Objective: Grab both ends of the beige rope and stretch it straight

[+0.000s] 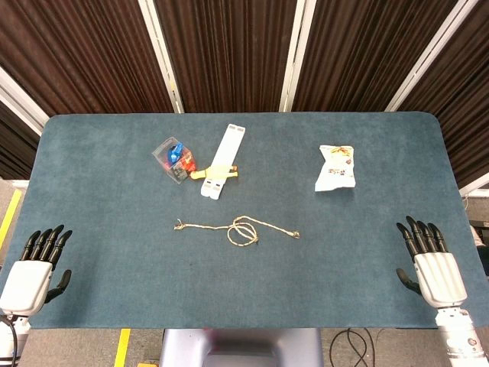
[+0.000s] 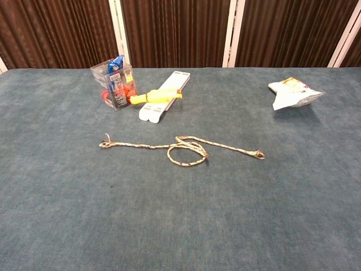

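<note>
The beige rope (image 1: 238, 228) (image 2: 183, 149) lies on the blue table (image 1: 114, 229) near its middle, with a loop at its centre and both ends flat on the cloth. Its left end is at the left and its right end at the right, neither touched. My left hand (image 1: 34, 264) hovers over the table's near left corner, fingers straight and apart, holding nothing. Over the near right corner my right hand (image 1: 429, 261) hovers the same way, empty. The chest view shows neither hand.
Behind the rope stand a clear box of small coloured items (image 1: 174, 159), a white flat strip with a yellow piece across it (image 1: 221, 162), and a white snack bag (image 1: 335, 167) at the back right. Dark curtains hang behind the table.
</note>
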{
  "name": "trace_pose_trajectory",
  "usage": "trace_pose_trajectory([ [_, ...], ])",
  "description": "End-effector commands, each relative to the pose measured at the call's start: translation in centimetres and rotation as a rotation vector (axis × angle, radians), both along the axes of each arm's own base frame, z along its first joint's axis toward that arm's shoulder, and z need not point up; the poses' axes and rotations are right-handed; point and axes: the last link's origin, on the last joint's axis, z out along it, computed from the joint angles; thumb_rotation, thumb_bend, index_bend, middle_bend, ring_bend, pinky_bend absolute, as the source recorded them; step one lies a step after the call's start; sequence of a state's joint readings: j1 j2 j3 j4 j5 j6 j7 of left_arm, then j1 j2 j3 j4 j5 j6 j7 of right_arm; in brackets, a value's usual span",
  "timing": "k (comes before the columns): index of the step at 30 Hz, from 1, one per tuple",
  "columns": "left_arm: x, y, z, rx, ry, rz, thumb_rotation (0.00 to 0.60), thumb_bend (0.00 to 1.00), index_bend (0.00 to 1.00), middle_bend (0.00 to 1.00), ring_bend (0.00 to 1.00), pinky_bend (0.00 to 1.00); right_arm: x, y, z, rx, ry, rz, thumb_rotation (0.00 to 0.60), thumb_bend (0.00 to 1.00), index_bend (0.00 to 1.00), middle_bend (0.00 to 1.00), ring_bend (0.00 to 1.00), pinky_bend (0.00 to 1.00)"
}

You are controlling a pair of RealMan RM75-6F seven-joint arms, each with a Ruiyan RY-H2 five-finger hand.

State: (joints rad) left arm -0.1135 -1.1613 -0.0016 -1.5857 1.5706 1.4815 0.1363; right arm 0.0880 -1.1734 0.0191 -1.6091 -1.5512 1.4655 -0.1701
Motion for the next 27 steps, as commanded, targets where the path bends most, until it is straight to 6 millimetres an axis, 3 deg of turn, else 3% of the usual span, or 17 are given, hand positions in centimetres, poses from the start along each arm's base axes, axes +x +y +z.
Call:
trace_pose_trajectory([
  [1,0.1,-0.1,-0.2,-0.005,0.002,-0.005,0.6,0.45,0.0,0.0,0.0,0.05,0.1,0.0,-0.1,0.007,-0.001,0.003,0.6,0.34,0.0,0.0,0.0,0.0],
  [8,1.7,1.0,-2.5,-0.088,-0.081,-0.131,0.6,0.44,0.0,0.0,0.0,0.04,-0.1,-0.2,0.3,-0.001,-0.012,-0.005,0.6,0.34,0.0,0.0,0.0,0.0],
  [14,4.6,4.8,-6.8,-0.202,-0.102,-0.185,0.6,0.44,0.04,0.0,0.0,0.05,0.0,-0.3,-0.2,0.007,-0.002,-0.003,0.6,0.34,0.0,0.0,0.0,0.0],
  [21,8.0,8.2,-11.1,-0.213,-0.067,-0.224,0.6,0.44,0.12,0.0,0.0,0.05,0.2,0.1,-0.3,-0.006,0.007,0.018,0.6,0.34,0.0,0.0,0.0,0.0],
  [27,8.9,10.2,-14.4,-0.245,-0.113,-0.156,0.6,0.44,0.21,0.0,0.0,0.05,0.3,0.3,-0.1,0.004,0.006,0.032,0.6,0.34,0.0,0.0,0.0,0.0],
])
